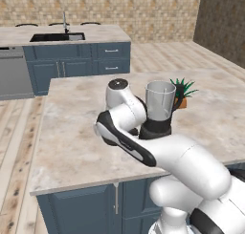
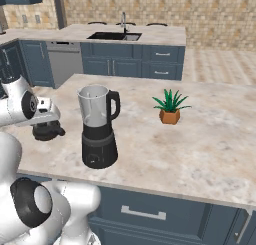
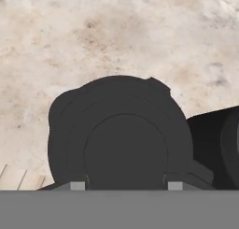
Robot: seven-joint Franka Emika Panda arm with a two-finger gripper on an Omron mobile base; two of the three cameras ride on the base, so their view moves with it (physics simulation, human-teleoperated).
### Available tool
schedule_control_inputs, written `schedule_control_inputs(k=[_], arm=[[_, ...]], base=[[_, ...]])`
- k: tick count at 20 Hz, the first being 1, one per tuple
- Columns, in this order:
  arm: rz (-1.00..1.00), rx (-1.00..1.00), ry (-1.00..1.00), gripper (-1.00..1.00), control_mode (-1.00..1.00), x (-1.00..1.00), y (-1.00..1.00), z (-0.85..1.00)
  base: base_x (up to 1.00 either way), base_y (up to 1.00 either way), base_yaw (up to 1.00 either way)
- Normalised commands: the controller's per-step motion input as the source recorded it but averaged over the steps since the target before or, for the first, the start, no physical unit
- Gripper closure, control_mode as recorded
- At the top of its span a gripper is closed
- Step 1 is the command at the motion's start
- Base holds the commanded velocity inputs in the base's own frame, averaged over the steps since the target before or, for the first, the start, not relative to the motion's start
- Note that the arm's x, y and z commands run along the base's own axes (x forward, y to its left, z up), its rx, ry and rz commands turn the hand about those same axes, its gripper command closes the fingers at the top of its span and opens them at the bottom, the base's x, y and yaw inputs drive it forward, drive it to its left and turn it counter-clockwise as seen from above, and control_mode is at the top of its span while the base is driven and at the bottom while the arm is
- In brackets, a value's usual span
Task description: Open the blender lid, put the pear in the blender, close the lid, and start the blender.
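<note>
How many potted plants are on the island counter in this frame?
1. The potted plant stands on the island counter, to the right of the blender in the right base view. Others could be hidden behind the arm.

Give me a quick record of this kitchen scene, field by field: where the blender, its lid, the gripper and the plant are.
blender: upright on the island counter, jar mouth open, jar looks empty
blender lid: off the jar, low over or on the counter left of the blender
gripper: directly over the lid, fingers either side of its knob
potted plant: on the counter right of the blender, apart from it
sink: on the far counter
</note>
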Motion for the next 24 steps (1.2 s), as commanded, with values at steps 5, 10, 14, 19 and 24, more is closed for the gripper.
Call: schedule_control_inputs(k=[5,10,14,19,24], arm=[[0.09,0.00,-0.10,1.00,-1.00,-0.12,-0.23,1.00],[0.07,0.00,-0.10,1.00,-1.00,-0.06,-0.27,1.00],[0.02,0.00,-0.04,1.00,-1.00,0.00,-0.31,1.00],[0.00,-0.03,0.00,1.00,-1.00,0.00,-0.38,0.96],[0.00,-0.05,0.00,1.00,-1.00,0.02,-0.43,0.62]], base=[[0.00,0.00,0.00],[0.00,0.00,0.00],[0.00,0.00,0.00],[0.00,0.00,0.00],[0.00,0.00,0.00]])
